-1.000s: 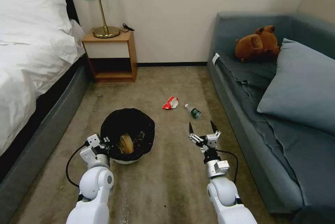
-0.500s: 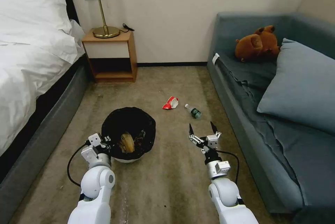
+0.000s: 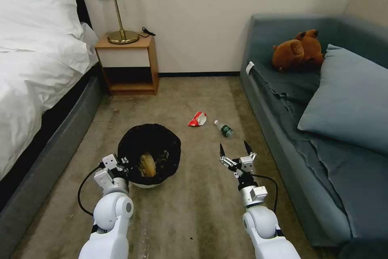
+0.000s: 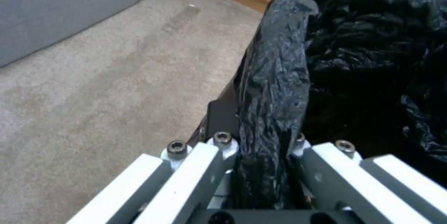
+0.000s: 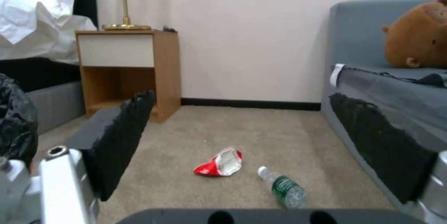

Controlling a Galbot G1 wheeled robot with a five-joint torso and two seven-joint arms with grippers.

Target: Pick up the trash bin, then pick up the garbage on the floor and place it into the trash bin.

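Beyond the tips of the right gripper point(image 3: 234, 148), with its black pads and silver-white body, lies a crumpled red-and-white wrapper point(image 3: 197, 119) and, beside it, a clear bottle point(image 3: 223, 128) with a green label and white cap. Pinched in the left gripper point(image 4: 261, 143), grey-white with dark screws, is the glossy black crinkled bag of the trash bin point(image 3: 148, 156); its base shows white. The carpet point(image 3: 190, 202) is mottled beige-grey.
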